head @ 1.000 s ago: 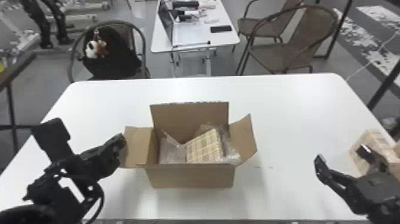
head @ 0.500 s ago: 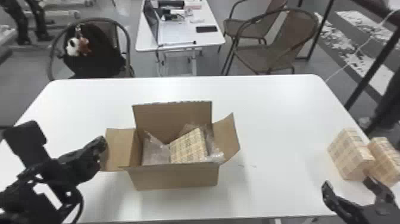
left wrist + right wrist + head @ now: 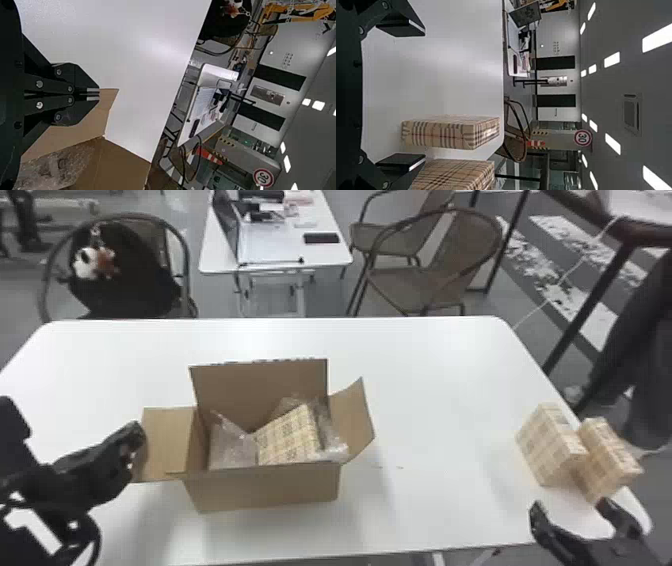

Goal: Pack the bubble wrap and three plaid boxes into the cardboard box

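Right claw [image 3: 572,510] spread, left claw [image 3: 132,438] pressed together, plaid boxes [image 3: 547,447] upright, cardboard box [image 3: 265,488], long axis left to right

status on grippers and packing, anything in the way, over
Left gripper shut beside left flap; right gripper open by two loose plaid boxes. Bubble wrap and one plaid box in cardboard box. Loose pair close together, might crowd a finger.

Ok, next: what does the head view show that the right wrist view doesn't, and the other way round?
Head view: the cardboard box, holding bubble wrap and one plaid box, plus the left claw.
Right wrist view: ceiling lights and a round sign.
Both: the right claw, open, the table and two other plaid boxes.
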Available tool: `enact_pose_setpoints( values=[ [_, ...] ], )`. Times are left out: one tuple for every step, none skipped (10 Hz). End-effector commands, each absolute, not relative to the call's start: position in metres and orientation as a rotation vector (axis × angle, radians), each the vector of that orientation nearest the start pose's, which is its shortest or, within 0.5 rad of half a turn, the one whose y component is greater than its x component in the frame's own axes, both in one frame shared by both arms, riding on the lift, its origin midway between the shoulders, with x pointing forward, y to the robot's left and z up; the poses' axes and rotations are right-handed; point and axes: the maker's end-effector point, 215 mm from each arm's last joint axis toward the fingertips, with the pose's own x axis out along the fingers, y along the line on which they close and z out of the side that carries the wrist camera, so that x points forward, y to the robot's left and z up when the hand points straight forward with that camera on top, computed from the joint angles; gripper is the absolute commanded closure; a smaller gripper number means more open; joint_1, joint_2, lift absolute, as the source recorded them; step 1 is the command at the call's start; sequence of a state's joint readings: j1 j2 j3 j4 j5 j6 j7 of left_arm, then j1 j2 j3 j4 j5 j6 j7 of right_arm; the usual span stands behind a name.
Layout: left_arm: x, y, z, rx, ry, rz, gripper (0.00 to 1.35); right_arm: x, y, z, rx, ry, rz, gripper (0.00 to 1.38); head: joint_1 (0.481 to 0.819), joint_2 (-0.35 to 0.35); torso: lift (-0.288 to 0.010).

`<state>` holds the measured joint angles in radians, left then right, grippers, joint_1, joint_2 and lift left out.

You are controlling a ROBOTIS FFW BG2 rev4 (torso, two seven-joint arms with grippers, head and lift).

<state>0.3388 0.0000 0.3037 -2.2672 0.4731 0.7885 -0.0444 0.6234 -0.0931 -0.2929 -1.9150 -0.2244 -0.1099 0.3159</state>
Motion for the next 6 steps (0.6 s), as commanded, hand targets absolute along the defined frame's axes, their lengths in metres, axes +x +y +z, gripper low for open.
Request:
enact_pose_setpoints(
  values=[
    [0.463, 0.289, -0.348, -0.369, 0.359, -0.002, 1.21, 0.39, -0.35, -0.403, 0.02, 0.12, 0.054, 0.18, 0.695, -0.068, -0.148],
    [0.463, 0.289, -0.348, -0.369, 0.359, 0.0, 1.21, 0.397, -0.355, -0.405, 0.028, 0.112, 0.045, 0.18, 0.695, -0.076, -0.148],
    [0.463, 0.288, -0.348, -0.371, 0.358, -0.003, 1.21, 0.404, -0.356, -0.407, 0.033, 0.108, 0.045, 0.18, 0.695, -0.08, -0.148],
    [0.463, 0.288, -0.348, -0.371, 0.359, -0.004, 1.21, 0.408, -0.355, -0.409, 0.03, 0.106, 0.05, 0.18, 0.695, -0.085, -0.148],
    [0.462, 0.289, -0.348, -0.371, 0.358, -0.002, 1.21, 0.41, -0.357, -0.411, 0.035, 0.103, 0.046, 0.18, 0.695, -0.086, -0.148],
    [0.462, 0.289, -0.349, -0.37, 0.36, 0.0, 1.21, 0.414, -0.358, -0.412, 0.037, 0.099, 0.041, 0.18, 0.695, -0.087, -0.148]
  ],
)
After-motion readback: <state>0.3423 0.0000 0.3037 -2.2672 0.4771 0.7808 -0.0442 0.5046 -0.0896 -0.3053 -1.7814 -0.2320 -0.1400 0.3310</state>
